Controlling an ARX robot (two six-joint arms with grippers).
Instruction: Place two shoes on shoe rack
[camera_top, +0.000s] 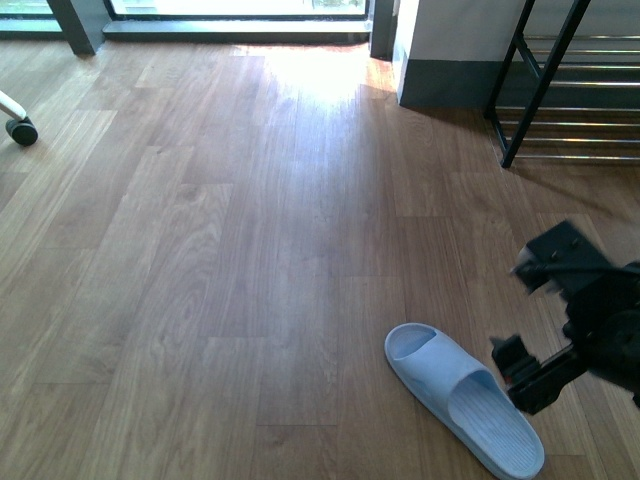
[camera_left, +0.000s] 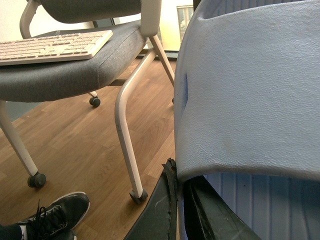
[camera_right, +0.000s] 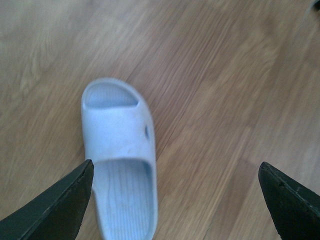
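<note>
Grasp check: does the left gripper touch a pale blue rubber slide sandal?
Touching. The left wrist view shows the left gripper pinching the pale blue slide sandal at its strap.

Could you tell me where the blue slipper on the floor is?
The slipper lies at the front view's lower right on the wood floor, just left of the right pincer; the shoe rack stands at upper right.

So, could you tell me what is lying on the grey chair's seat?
A white keyboard lies on the seat; one end runs out of frame. The blue slide in the left gripper hides the right side of the view.
</note>
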